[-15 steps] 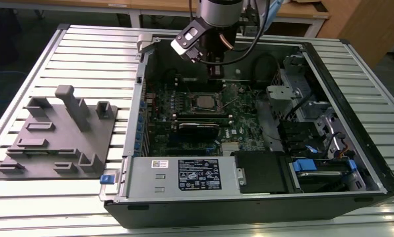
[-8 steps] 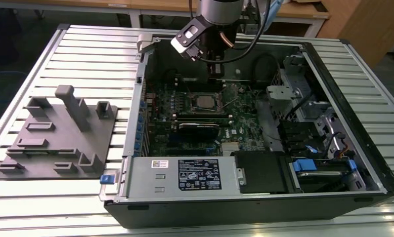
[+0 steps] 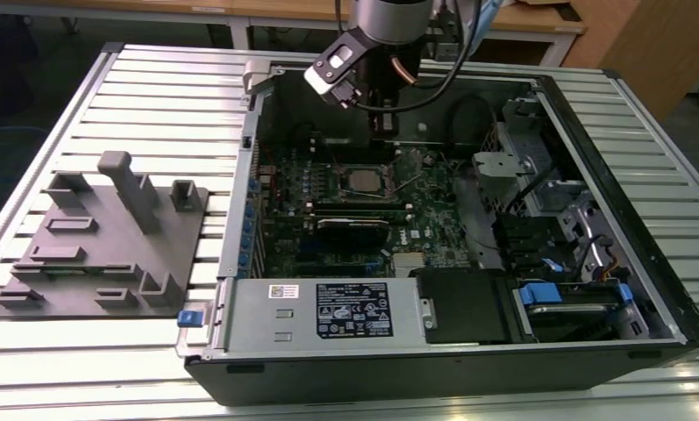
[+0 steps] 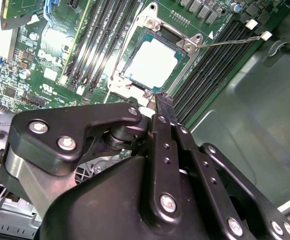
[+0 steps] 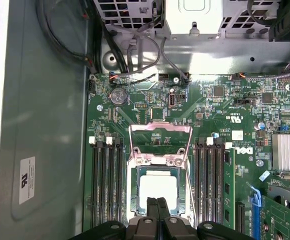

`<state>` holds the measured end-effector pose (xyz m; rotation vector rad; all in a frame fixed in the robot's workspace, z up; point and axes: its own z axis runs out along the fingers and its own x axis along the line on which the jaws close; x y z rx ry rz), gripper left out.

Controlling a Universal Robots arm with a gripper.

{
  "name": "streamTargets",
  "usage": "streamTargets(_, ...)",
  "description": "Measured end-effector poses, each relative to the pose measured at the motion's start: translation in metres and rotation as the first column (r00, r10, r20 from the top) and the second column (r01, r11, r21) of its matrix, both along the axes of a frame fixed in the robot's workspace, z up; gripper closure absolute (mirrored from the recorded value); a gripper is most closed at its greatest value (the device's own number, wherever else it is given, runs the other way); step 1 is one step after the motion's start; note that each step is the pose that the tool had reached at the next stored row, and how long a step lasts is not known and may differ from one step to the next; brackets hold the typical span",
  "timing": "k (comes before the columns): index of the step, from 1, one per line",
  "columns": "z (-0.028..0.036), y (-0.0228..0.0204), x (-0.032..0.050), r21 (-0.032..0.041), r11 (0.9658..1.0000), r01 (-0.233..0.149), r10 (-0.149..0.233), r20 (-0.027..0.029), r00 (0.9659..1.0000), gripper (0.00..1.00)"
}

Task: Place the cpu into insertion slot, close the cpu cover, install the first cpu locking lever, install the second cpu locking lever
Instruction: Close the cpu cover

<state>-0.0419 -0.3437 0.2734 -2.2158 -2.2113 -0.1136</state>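
Observation:
The cpu point(image 5: 157, 186) lies in its socket on the green motherboard, its pale silver top also bright in the second wrist view point(image 4: 152, 62). The cpu cover point(image 5: 135, 172), a silver frame, stands open at the socket's far side with the board showing through its window. A thin wire locking lever point(image 4: 230, 40) sticks out from one socket corner, off the board. In the first wrist view a wire bar point(image 5: 160, 128) runs just beyond the socket's far side. My gripper point(image 5: 157, 204) hangs just above the socket's near edge, black fingers pressed together and holding nothing. In the exterior view the gripper point(image 3: 382, 130) is inside the case, above the socket point(image 3: 361, 180).
The open computer case point(image 3: 630, 342) lies on a slatted metal table. Memory slots point(image 5: 107, 180) flank the socket. A labelled power supply box point(image 3: 325, 309) fills the case's front. Drive bays and cables point(image 3: 548, 219) crowd the exterior view's right. A grey fixture point(image 3: 103, 246) stands on the left.

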Motion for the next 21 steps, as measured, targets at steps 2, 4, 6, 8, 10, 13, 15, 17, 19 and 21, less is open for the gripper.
streamTargets(2, 0.0, 0.0, 0.0006, 0.0, 1.0, 0.0, 0.0, 0.0, 1.0, 0.89)
streamTargets(4, 0.0, 0.0, 0.0013, 0.0, 1.0, 0.0, 0.0, 0.0, 1.0, 0.89)
streamTargets(6, 0.0, 0.0, 0.0017, 0.0, 1.0, 0.0, 0.0, 0.0, 1.0, 0.89)
streamTargets(8, 0.0, 0.0, 0.0069, 0.0, 1.0, 0.0, 0.0, 0.0, 1.0, 0.89)
streamTargets(10, 0.0, 0.0, 0.0072, 0.0, 1.0, 0.0, 0.0, 0.0, 1.0, 0.89)
streamTargets(13, 0.0, 0.0, 0.0082, 0.0001, 1.0, 0.0, 0.0, 0.0, 1.0, 0.89)
streamTargets(15, 0.0, 0.0, 0.0089, 0.0, 1.0, 0.0, 0.0, 0.0, 1.0, 0.89)
streamTargets(17, 0.0, 0.0, 0.0096, 0.0, 1.0, 0.0, 0.0, 0.0, 1.0, 0.89)
streamTargets(19, 0.0, 0.0, 0.0102, 0.0, 1.0, 0.0, 0.0, 0.0, 1.0, 0.89)
streamTargets(21, 0.0, 0.0, 0.0108, 0.0, 1.0, 0.0, 0.0, 0.0, 1.0, 0.89)
